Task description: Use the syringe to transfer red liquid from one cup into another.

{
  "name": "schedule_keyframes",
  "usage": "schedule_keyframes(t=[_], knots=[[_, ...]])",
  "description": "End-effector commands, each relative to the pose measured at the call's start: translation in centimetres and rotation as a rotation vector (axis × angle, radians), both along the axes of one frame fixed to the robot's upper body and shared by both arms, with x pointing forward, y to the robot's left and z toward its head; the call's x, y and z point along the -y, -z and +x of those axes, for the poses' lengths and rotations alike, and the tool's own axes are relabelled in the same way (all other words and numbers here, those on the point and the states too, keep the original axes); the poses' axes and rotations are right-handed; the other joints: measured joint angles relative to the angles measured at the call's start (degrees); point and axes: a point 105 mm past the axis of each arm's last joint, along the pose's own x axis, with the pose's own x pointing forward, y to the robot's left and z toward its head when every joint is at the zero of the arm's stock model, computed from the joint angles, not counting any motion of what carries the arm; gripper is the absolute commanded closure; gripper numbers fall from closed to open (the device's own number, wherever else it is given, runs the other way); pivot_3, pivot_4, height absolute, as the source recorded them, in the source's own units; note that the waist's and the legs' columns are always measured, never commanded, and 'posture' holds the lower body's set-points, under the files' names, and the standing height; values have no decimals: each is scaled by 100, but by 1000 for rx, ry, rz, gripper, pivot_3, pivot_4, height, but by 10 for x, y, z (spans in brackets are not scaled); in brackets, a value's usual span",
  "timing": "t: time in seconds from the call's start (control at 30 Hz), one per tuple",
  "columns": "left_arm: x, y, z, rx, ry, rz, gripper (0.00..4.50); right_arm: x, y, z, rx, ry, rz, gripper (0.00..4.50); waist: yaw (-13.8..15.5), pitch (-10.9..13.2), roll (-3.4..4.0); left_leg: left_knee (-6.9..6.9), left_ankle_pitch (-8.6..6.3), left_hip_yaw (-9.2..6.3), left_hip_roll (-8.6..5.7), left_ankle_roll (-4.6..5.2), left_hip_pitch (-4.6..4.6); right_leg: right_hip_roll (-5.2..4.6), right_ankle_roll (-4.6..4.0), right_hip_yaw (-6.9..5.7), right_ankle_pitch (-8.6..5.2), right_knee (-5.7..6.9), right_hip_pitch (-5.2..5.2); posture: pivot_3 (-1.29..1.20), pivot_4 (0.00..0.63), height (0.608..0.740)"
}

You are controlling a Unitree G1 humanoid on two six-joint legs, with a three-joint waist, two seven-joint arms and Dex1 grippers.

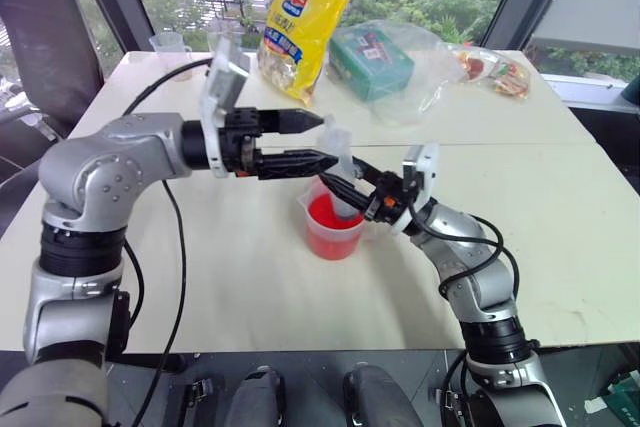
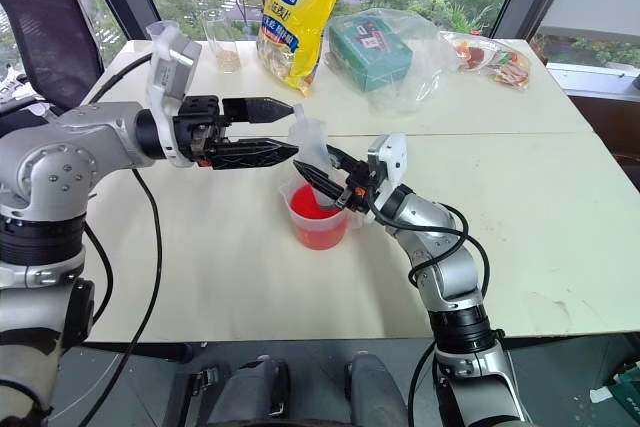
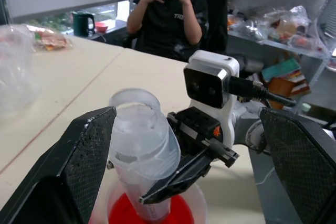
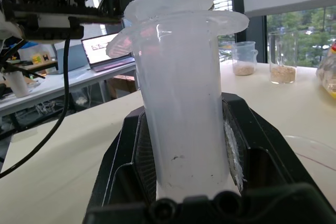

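One syringe (image 1: 338,162) stands nearly upright, tip down in the red liquid (image 1: 333,217) of the beaker (image 1: 336,242), plunger end up. The right gripper (image 1: 350,192) clamps its barrel; the left gripper (image 1: 315,140) is spread wide, fingers either side of the plunger top, not touching.

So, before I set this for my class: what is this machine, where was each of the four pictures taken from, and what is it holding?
It is a humanoid robot with two arms, each ending in a two-fingered pincer. Two pictures come from its head, looking down at a table; the other two come from cameras on its wrists. The right pincer is shut on a thick clear syringe, held upright with its lower end in a beaker of red liquid. The left pincer is open beside the syringe's top. A yellow bag and a green box lie further back. A person sits behind.
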Motion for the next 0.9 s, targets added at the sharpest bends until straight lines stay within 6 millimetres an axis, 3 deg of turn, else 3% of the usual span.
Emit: schedule_keyframes(t=[0.03, 0.43, 0.53, 0.77, 0.9], knots=[[5, -8, -4, 28, 29, -2, 0, -2, -9, -2, 50, -9, -3, 3148, 2, 0, 0, 0, 0, 0, 0, 0, 0, 0, 0, 0, 0, 0, 0, 0, 150, 740], [14, -3, 10, 13, -18, -46, 0, -4, -6, -4, 46, -22, -24, 3148, 9, 0, 0, 1, 0, 0, -1, 0, 0, -1, 0, 0, 0, 0, 0, 0, 150, 740], [19, -3, 13, -3, -22, -68, 789, -5, -4, -5, 40, -29, -31, 3148, 10, 0, 0, 1, 0, 0, -1, 0, 0, -1, 0, 0, 0, 0, 1, 0, 150, 740], [29, -4, 18, -27, -21, -111, 4346, -7, 0, -7, 27, -45, -46, 3148, 7, 0, -1, 2, 0, 0, 0, 0, 0, -1, 0, 0, 0, 1, 1, 0, 150, 740], [30, -7, 19, -8, -25, -114, 4490, -7, 3, -7, 2, -50, -50, 3148, 9, 0, -1, 2, 0, 0, -1, 0, 1, -2, 0, 0, 0, 1, 2, 0, 150, 740]])
